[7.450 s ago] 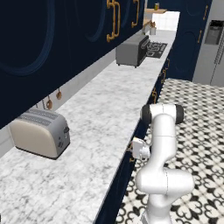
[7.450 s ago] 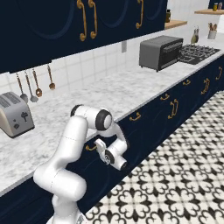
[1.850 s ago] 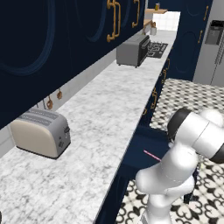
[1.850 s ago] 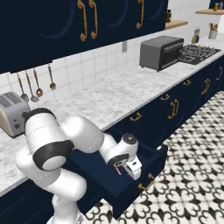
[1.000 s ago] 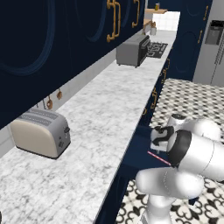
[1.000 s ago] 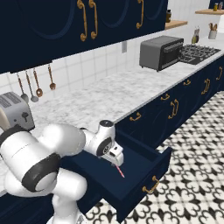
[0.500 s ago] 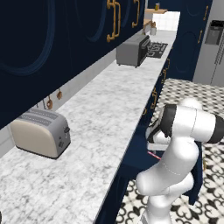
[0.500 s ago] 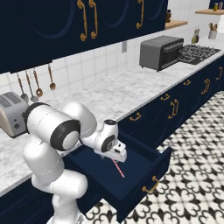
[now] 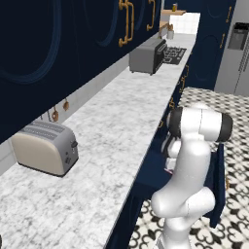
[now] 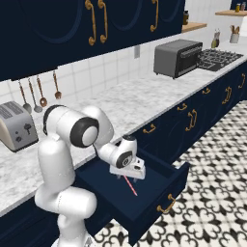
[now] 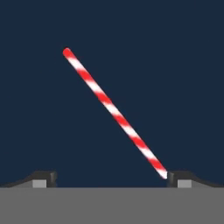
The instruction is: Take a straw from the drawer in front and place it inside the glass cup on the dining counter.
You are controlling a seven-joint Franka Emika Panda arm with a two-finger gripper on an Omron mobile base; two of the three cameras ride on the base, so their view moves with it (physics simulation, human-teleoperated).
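Straw (image 11: pixel 114 113) lies flat on the drawer (image 10: pixel 166 185) floor, slanting toward the front edge. Tool (image 11: pixel 111 177) hangs just above it — jaws spread wide, holding nothing.

arm: white, folded over from the base, elbow high, forearm sloping down and forward
wrist: bent down, hand pointing steeply downward
pincer (image 10: pixel 126 176): low, jaws spread wide, nothing between them
fingertips (image 11: pixel 43 177): two dark tips, set far apart at the hand view's bottom edge
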